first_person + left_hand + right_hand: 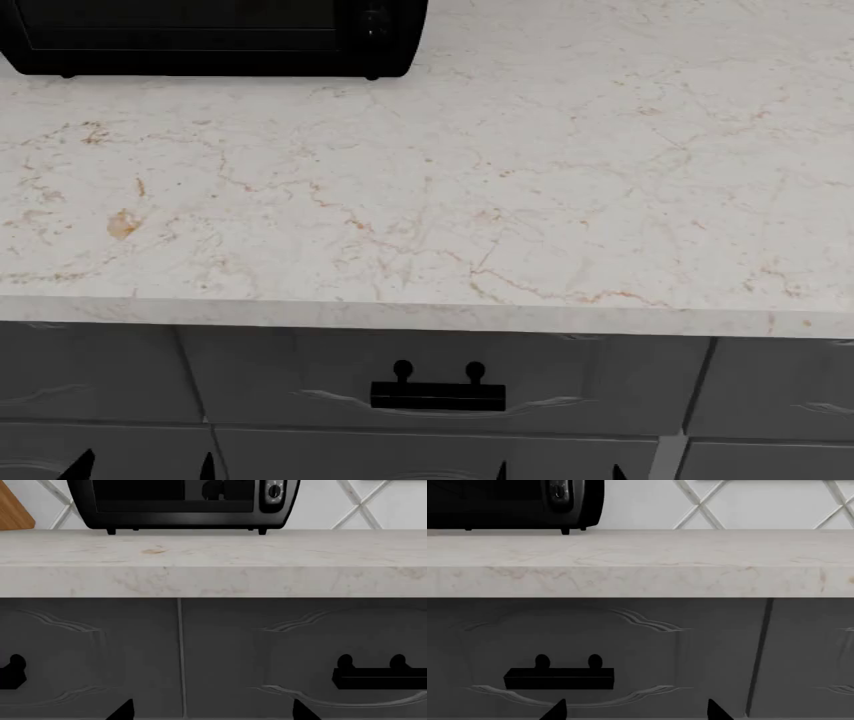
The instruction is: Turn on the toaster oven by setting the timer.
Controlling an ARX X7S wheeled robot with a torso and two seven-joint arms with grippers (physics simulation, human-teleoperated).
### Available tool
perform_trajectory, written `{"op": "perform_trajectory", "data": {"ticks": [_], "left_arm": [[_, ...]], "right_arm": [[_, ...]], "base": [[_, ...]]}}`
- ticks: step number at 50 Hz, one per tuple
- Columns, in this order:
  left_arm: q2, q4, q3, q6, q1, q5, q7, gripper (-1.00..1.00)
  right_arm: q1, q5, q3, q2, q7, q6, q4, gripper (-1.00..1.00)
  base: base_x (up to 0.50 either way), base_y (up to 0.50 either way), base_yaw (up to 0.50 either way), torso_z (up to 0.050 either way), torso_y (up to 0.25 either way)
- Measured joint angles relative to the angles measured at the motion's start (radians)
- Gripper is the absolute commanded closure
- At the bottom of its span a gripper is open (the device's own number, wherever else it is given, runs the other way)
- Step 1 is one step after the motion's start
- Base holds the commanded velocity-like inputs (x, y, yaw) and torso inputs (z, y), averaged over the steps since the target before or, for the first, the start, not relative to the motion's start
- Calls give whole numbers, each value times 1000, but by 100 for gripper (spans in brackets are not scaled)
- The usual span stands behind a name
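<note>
The black toaster oven (200,35) stands at the far left back of the marble counter, only its lower part in the head view. Its knob column (375,22) is at its right end. The left wrist view shows its dark glass door (173,497) and a knob (274,491); the right wrist view shows its right end (570,500). Both grippers are low, in front of the cabinet drawers, far below the oven. The left gripper (140,468) is open and empty, only fingertips (123,711) showing. The right gripper (558,472) is open and empty, fingertips (557,711) showing.
The marble counter (534,200) has a thick front edge (400,315). Dark grey drawers with black handles (438,395) lie below it. A wooden board edge (13,510) leans left of the oven. White diamond-tile wall (760,505) lies behind.
</note>
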Motion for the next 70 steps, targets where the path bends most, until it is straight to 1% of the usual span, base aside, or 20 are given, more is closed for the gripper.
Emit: {"op": "perform_trajectory", "data": {"ticks": [5,14,35,56,62,70], "left_arm": [[-12,-11,20,12,2,-13,-15,-100],[-34,-22,48,31,-2,-26,-46,-100],[-70,26,90,33,15,-73,-85,-100],[-106,99,122,-18,27,-102,-111,-100],[-129,163,127,-81,15,-115,-110,-100],[-174,335,104,-296,-43,-168,-115,-100]], "right_arm": [[4,27,-43,28,41,-8,13,-100],[5,68,-79,67,87,-23,26,-100],[8,107,-116,105,139,-28,36,-100],[16,117,-146,132,162,11,-12,-100],[35,116,-151,154,171,82,-97,-100],[94,124,-143,193,181,242,-267,-100]], "base": [[0,0,0,0,0],[0,0,0,0,0],[0,0,0,50,48],[0,0,0,50,49],[0,0,0,0,0],[0,0,0,0,0]]}}
